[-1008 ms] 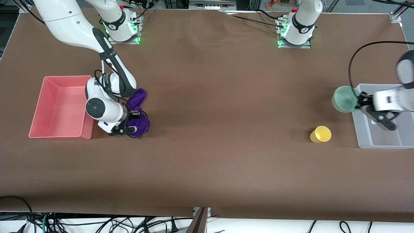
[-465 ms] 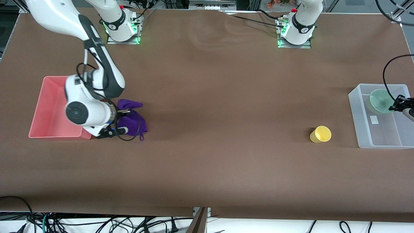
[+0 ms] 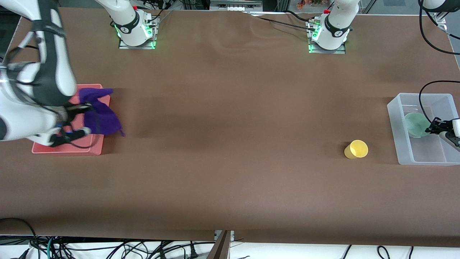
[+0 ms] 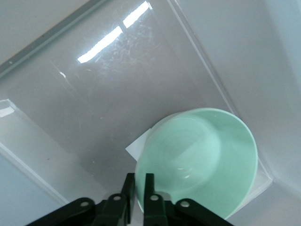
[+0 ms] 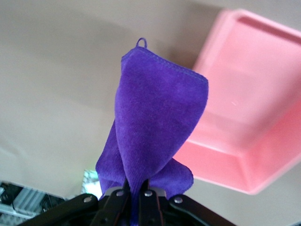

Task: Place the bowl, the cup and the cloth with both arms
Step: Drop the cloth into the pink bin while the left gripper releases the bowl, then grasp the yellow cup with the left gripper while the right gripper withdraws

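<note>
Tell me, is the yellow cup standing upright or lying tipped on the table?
Tipped. The cup lies on its side on the table, its open mouth facing the front camera.

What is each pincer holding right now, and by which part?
The left pincer grips the bowl by its rim, over the clear bin. The right pincer pinches the cloth by a bunched fold.

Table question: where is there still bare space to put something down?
Most of the brown table is bare, from the pink bin to the yellow cup. Crowded: the pink bin under the right gripper with the cloth, and the clear bin around the bowl and left gripper.
</note>
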